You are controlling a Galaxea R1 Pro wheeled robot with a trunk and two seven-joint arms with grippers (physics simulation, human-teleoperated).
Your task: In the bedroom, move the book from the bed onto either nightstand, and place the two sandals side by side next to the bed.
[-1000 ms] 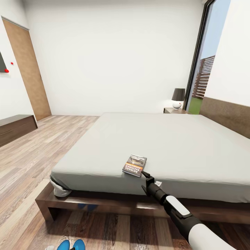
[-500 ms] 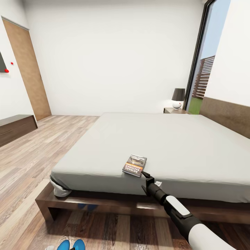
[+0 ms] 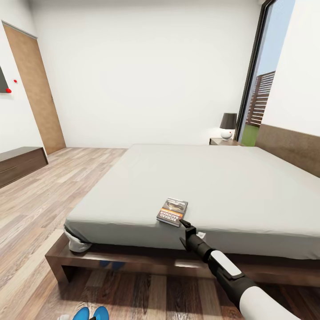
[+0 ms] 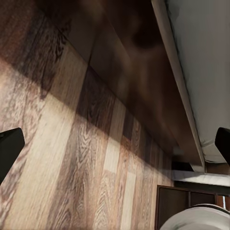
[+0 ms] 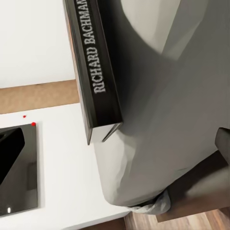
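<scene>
We see right tool (image 3: 182, 231) spread wide, empty, just short of book (image 3: 172, 211) at bed (image 3: 231, 186) edge. Crept slightly closer since last frame. Left tool (image 4: 115, 143) wide open over floor (image 4: 57, 143).

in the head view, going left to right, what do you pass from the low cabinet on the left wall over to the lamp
low cabinet → sandals → book → right gripper, jaws just short of the book → lamp on the nightstand
</scene>
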